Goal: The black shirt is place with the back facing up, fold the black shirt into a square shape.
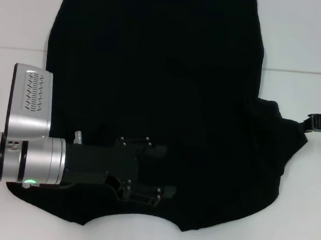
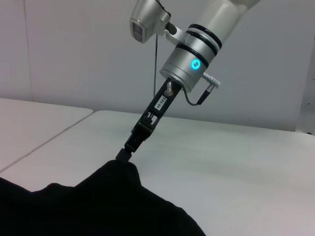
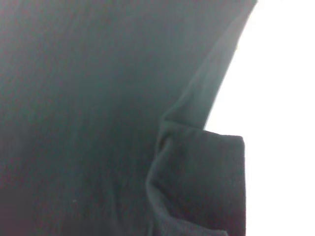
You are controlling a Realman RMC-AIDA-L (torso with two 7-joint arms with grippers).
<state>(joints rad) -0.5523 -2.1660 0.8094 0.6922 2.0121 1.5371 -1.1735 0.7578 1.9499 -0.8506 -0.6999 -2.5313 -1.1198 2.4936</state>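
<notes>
The black shirt (image 1: 158,86) lies spread over the white table, collar side toward the near edge. Its right sleeve (image 1: 286,134) is drawn out to a point and lifted off the table. My right gripper (image 1: 311,123) is shut on that sleeve tip. The left wrist view shows the same right gripper (image 2: 124,156) pinching a raised peak of the black shirt (image 2: 98,206). My left gripper (image 1: 167,172) hovers over the shirt's near middle, open, with nothing between its fingers. The right wrist view is filled with the black shirt (image 3: 88,108) and a folded sleeve edge.
The white table (image 1: 298,222) shows bare on both sides of the shirt, with a seam (image 1: 15,48) running across it farther back. My left arm's silver forearm (image 1: 28,153) reaches in from the left, low over the shirt's near-left part.
</notes>
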